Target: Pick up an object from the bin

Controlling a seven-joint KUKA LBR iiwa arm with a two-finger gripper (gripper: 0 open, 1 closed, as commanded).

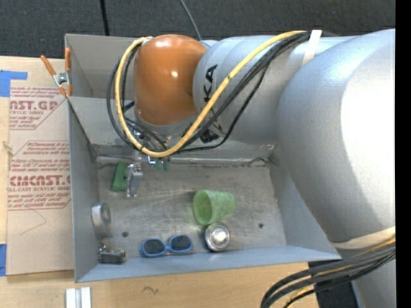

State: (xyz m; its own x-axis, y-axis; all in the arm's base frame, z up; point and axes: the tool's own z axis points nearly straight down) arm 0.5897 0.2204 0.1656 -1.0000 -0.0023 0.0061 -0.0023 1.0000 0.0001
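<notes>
My gripper [133,183] hangs under the orange wrist cover, low over the back left of the bin floor. A small green block [119,177] lies right beside it on its left, touching or nearly touching. A green plastic cup [212,206] lies on its side in the middle of the floor, well to the gripper's right. A grey ring-shaped roll [99,215] rests by the left wall, in front of the gripper.
Along the front wall lie a small dark block [112,255], blue sunglasses [166,246] and a silver can [217,237]. The arm and its cables hang over the bin's back and right side.
</notes>
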